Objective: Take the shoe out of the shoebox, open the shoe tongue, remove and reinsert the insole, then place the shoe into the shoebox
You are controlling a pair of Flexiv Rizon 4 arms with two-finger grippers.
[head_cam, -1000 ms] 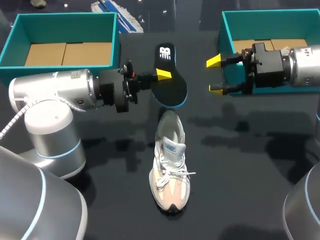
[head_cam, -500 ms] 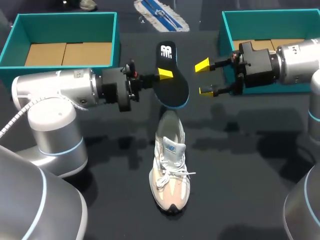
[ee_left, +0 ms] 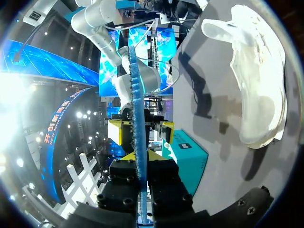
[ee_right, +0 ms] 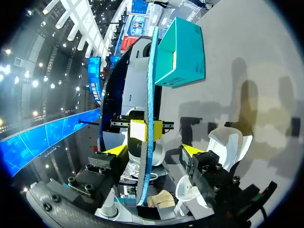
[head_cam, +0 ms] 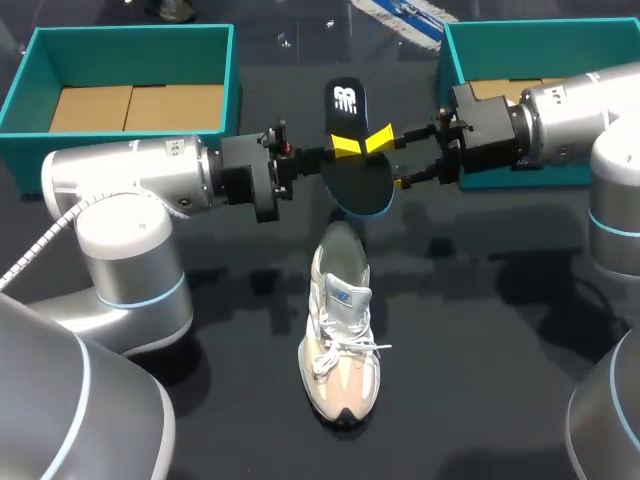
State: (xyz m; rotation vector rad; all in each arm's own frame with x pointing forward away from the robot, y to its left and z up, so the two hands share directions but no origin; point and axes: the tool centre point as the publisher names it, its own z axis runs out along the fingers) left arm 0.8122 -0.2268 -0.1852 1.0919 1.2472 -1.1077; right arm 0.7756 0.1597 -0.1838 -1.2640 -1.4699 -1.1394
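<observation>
Beyond the shoe [head_cam: 340, 330], insole [head_cam: 362, 180] clamped in left gripper [head_cam: 345, 150], inside wide-open right gripper [head_cam: 390, 161]

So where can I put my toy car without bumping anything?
The widest bare patch is the table right of the shoe, below the right arm. A narrower one lies between the shoe and the base of the left arm. Above the shoe it's crowded: both arms meet at the insole.
</observation>
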